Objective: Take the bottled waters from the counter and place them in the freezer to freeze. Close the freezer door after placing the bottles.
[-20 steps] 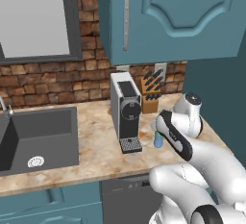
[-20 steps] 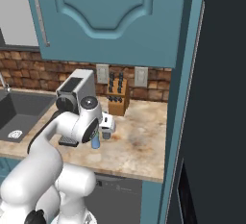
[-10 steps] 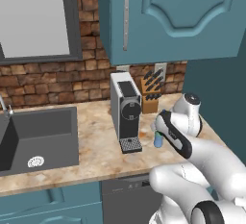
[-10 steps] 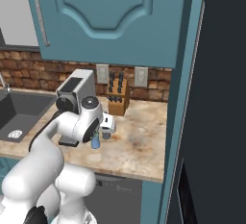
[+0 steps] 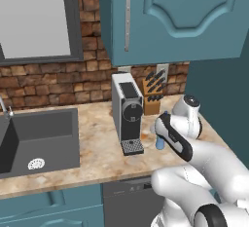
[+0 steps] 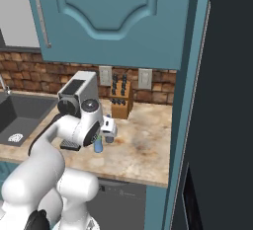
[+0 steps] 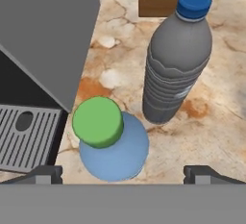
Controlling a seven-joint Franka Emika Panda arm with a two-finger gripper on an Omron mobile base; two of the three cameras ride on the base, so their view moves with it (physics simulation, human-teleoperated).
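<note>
You're parked at the counter [image 5: 97, 158] with the freezer [image 6: 227, 125] off to the right, so this is the very first step: picking up bottle one. Both bottles stand upright on the stone just beside the coffee machine [image 5: 127, 111], long axes vertical, caps up. The grey bottle [image 7: 177, 57] sits farther back near the knife block [image 6: 121, 103]. The blue bottle [image 7: 111, 146] with the green cap is right under the gripper [image 7: 123, 174], whose jaws are spread fully wide with nothing between them. I'd say your next move is dropping straight down so the fingers straddle that blue one, then squeezing. Watch the machine's drip tray [image 7: 26, 134], it's close.
</note>
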